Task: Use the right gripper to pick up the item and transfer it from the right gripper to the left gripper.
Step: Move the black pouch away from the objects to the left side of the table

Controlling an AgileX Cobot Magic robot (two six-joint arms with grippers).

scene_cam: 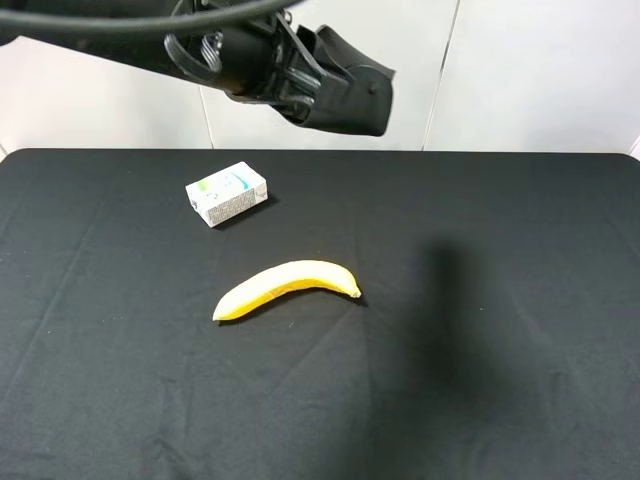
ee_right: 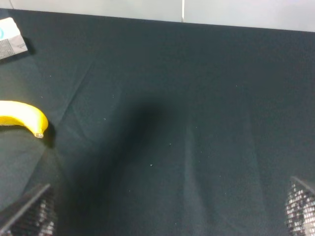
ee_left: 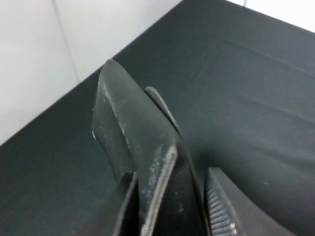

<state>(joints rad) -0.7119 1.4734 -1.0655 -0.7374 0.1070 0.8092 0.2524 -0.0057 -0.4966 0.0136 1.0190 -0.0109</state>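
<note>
The item, a long black leather-like case, hangs high over the far edge of the table, held in my left gripper. In the left wrist view the case sticks out from between the ribbed fingers, and the gripper is shut on it. My right gripper is open and empty. Only its two fingertips show at the corners of the right wrist view, above bare black cloth. The right gripper is out of the exterior high view; only a shadow lies on the right part of the table.
A yellow banana lies mid-table, its tip also in the right wrist view. A small white carton lies behind it to the left. The table is covered with black cloth; a white wall stands behind.
</note>
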